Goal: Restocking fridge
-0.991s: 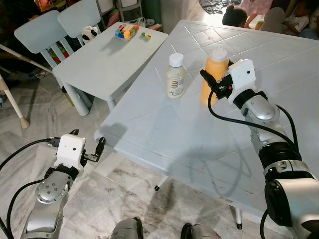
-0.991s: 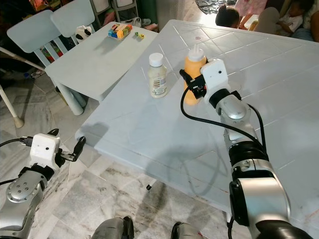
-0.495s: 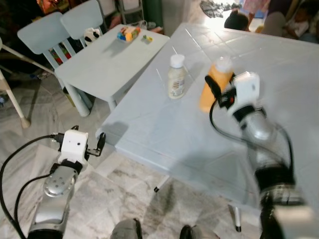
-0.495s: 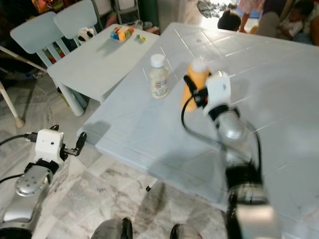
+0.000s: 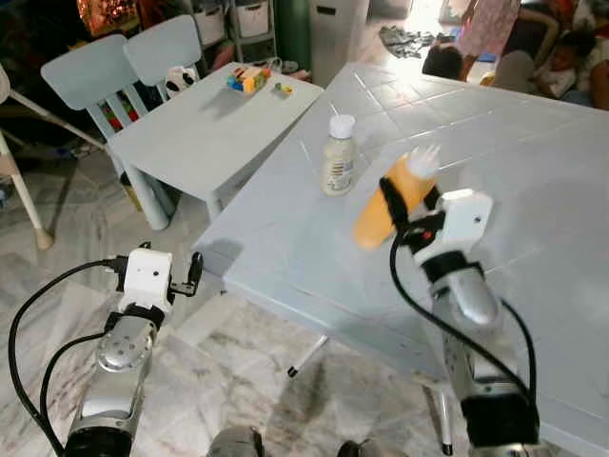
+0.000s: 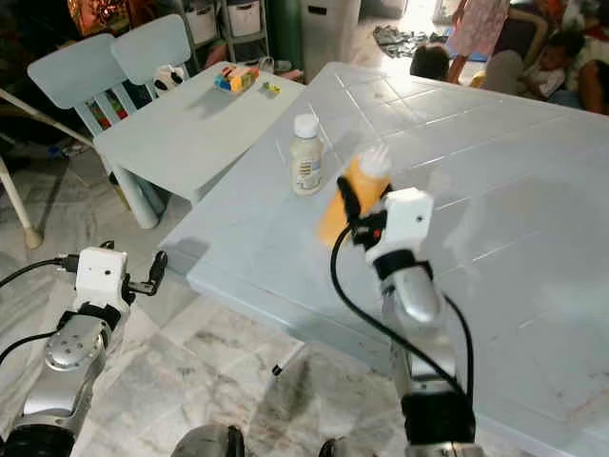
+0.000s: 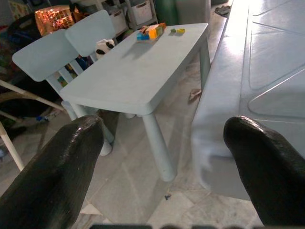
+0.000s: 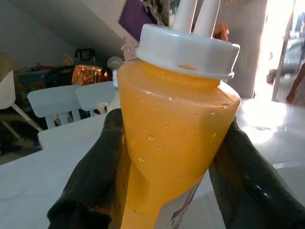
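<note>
Two bottles here: your right gripper (image 5: 407, 205) has the orange bottle (image 5: 392, 198) pinched between its black fingers (image 8: 97, 176), one finger on each side of the body, squeezed tight against it. The bottle is up off the big pale table (image 5: 533, 181), above the near left part of it. It is tilted, long axis slanted, white cap (image 5: 422, 160) high and pointing up and away from you, base lower and toward your left. In the right wrist view the cap is at the top, drops of water on the orange plastic, a label edge low down. The small white bottle (image 5: 336, 157) stands upright on the same table, just past the orange one, apart from it. Your left gripper (image 7: 157, 157) hangs low by the table's near corner, fingers spread wide, nothing between them, marble floor (image 5: 238, 381) underneath. Beyond sits a small table (image 5: 205, 129) with coloured blocks (image 5: 245, 78) on it and two pale chairs (image 5: 105, 71) beside. People sit on the floor at the far right, blurred
</note>
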Available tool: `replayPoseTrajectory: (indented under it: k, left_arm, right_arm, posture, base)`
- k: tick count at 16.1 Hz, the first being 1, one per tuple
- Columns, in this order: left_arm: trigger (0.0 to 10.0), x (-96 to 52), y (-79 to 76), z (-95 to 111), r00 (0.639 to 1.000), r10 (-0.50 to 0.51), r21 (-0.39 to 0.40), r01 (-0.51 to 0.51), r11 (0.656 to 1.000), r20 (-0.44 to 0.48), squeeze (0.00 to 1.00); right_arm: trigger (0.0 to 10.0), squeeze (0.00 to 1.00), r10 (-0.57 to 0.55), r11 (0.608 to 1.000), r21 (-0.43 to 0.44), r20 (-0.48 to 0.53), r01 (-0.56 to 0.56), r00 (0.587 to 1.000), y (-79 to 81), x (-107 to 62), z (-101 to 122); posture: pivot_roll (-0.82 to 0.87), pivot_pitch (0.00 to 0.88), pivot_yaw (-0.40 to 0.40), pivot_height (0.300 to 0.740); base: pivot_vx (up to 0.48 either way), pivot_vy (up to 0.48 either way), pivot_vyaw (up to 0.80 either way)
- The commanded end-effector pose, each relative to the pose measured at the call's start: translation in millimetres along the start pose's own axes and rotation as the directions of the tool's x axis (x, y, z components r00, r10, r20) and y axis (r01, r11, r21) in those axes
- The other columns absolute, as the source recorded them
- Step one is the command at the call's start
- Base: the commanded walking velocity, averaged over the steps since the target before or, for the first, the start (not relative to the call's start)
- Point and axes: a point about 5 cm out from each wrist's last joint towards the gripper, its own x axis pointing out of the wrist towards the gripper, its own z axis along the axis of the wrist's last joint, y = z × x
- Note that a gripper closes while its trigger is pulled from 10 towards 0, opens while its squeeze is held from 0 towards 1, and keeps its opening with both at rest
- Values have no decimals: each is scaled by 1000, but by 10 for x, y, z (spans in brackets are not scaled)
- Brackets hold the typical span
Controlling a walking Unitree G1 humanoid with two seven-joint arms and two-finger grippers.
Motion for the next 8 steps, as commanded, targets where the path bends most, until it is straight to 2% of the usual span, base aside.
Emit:
replayPoseTrajectory:
  k: [1,3,4,8]
  left_arm:
    - [10000,-35,28,-120,998,9,10,-9,1000,-58,0]
    - [10000,19,47,-110,999,16,9,-15,1000,-50,0]
    - [10000,56,65,-88,999,33,-2,-33,999,-42,0]
    - [10000,132,19,-40,1000,23,-5,-23,1000,-19,0]
  right_arm:
    - [10000,0,-5,999,34,25,4,1000,20,-6,70]
    - [10000,0,13,1000,11,11,-14,1000,51,-49,27]
    - [10000,0,16,1000,4,7,-16,1000,66,-48,28]
    - [10000,0,63,997,-34,14,-63,998,155,-22,25]
  posture:
    - [13,0,14,740]
    - [7,0,19,740]
    - [3,0,26,740]
    - [-2,0,37,740]
  base:
    - [-274,0,0]
    - [-277,0,0]
    - [-285,0,463]
    - [-287,0,797]
